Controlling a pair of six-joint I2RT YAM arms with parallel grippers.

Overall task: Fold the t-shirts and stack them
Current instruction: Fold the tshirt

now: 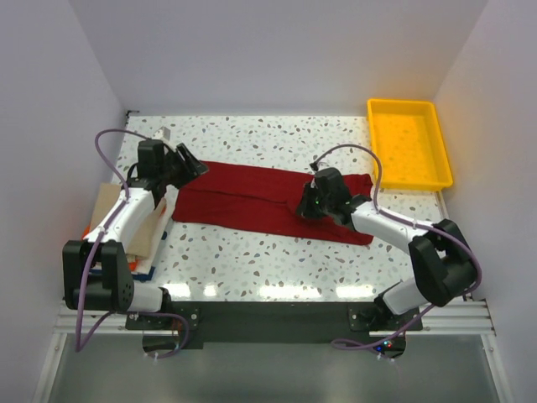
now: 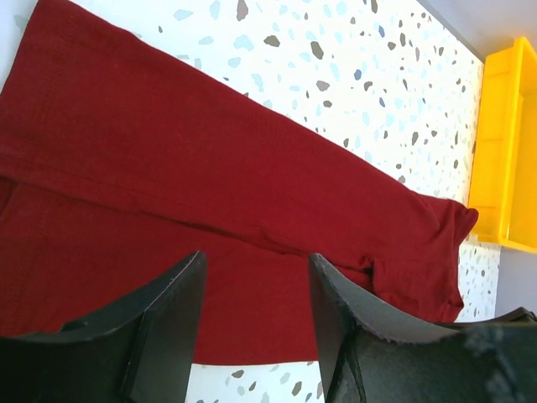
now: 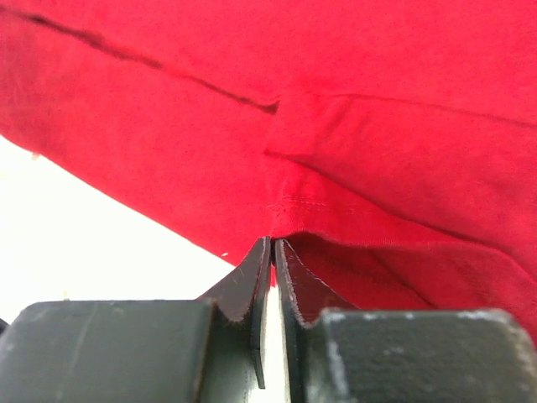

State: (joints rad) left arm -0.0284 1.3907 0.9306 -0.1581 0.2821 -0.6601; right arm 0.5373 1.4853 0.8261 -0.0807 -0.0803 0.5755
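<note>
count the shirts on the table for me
4 at least. A dark red t-shirt lies spread mid-table; a tan shirt tops a stack at the left edge, with edges of an orange shirt and a blue shirt showing beneath. The left arm hides much of it.

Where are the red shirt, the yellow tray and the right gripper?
red shirt (image 1: 252,197), top view, middle of cloth
yellow tray (image 1: 409,143), top view, bare floor
right gripper (image 3: 273,250), right wrist view, between its fingertips
</note>
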